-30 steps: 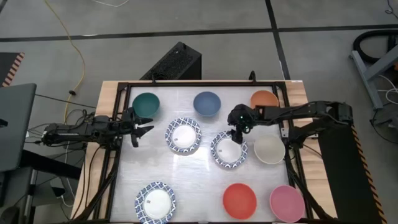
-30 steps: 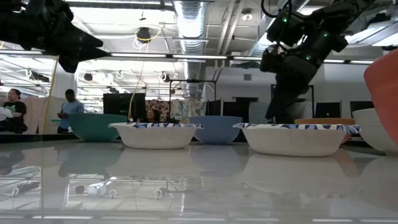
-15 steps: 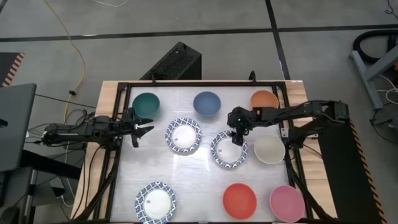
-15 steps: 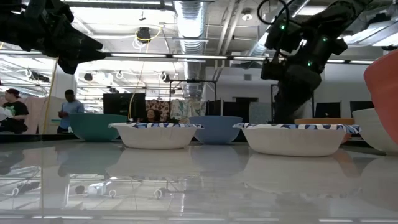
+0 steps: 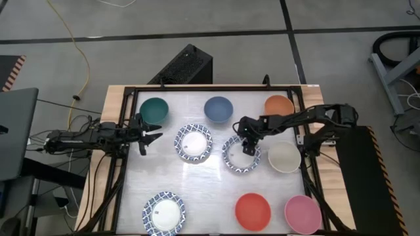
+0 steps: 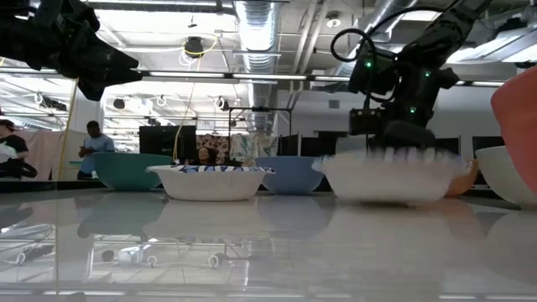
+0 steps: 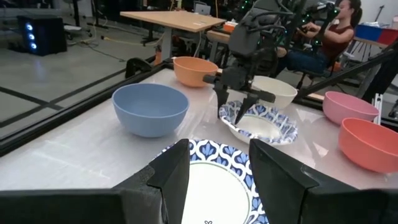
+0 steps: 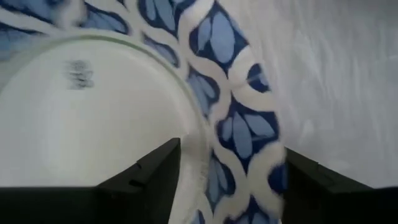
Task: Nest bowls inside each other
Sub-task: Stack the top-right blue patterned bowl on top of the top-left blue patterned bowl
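Observation:
Nine bowls stand on their bases on the white table: green (image 5: 154, 109), blue (image 5: 218, 109) and orange (image 5: 279, 105) at the far side; two blue-patterned white ones (image 5: 193, 142) (image 5: 240, 157) and a cream one (image 5: 284, 157) in the middle; a third patterned one (image 5: 164, 213), red (image 5: 252, 211) and pink (image 5: 302, 214) near the front. My right gripper (image 5: 247, 147) is open, down at the far rim of the middle-right patterned bowl (image 7: 258, 121). My left gripper (image 5: 146, 136) waits open and level at the table's left edge. My right gripper straddles the patterned bowl's far rim (image 8: 239, 134), one finger (image 8: 155, 180) inside the bowl and the other finger (image 8: 311, 180) outside it. The fingers slant down from above and from the right. The bowl sits on the table and shows blurred in the low view.
A black frame (image 5: 125, 151) runs around the tabletop. The cream bowl stands close to the right of the bowl at my right gripper, the orange one just beyond it. People show in the room behind the table.
My right gripper has gone down and tipped more steeply, from above the middle-right patterned bowl onto its far rim. That bowl has begun to shift; it was sharp in the low view before and is blurred now.

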Robot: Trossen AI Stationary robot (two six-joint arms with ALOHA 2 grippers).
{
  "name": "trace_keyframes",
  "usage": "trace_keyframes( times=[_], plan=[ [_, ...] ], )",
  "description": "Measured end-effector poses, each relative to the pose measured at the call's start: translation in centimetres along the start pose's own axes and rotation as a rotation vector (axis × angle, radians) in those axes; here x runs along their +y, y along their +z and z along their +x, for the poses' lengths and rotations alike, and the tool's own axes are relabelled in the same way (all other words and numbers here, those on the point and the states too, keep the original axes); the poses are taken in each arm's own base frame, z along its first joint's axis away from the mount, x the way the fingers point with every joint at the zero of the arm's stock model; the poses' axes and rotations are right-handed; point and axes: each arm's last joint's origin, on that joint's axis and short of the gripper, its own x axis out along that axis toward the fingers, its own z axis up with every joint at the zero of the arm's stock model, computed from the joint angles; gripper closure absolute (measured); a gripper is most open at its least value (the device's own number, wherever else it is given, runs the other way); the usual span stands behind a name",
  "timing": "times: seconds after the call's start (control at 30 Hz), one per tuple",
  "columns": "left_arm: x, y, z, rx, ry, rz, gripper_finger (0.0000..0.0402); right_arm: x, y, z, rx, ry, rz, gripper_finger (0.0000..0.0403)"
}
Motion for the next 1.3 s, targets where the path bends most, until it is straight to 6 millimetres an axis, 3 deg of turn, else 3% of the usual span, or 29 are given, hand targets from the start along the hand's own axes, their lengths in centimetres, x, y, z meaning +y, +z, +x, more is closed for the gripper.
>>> trace_keyframes(
  times=[0.17,0.57,0.9,1.3],
  plan=[
    [0.0,0.0,0.0,0.000,-0.001,0.000,0.0246,0.1,0.7,-0.4,-0.016,0.002,-0.001,0.0214],
    [0.1,-0.3,0.0,0.033,0.006,0.009,0.0246,0.2,1.8,-1.3,0.000,0.008,0.002,0.0390],
    [0.3,-1.4,0.2,0.067,0.031,0.021,0.0246,0.4,3.4,-2.6,-0.013,0.005,-0.001,0.0388],
    [1.1,-0.6,-0.2,0.008,0.331,-0.013,0.0246,0.9,7.0,-6.1,-0.049,0.008,-0.014,0.0389]
  ],
)
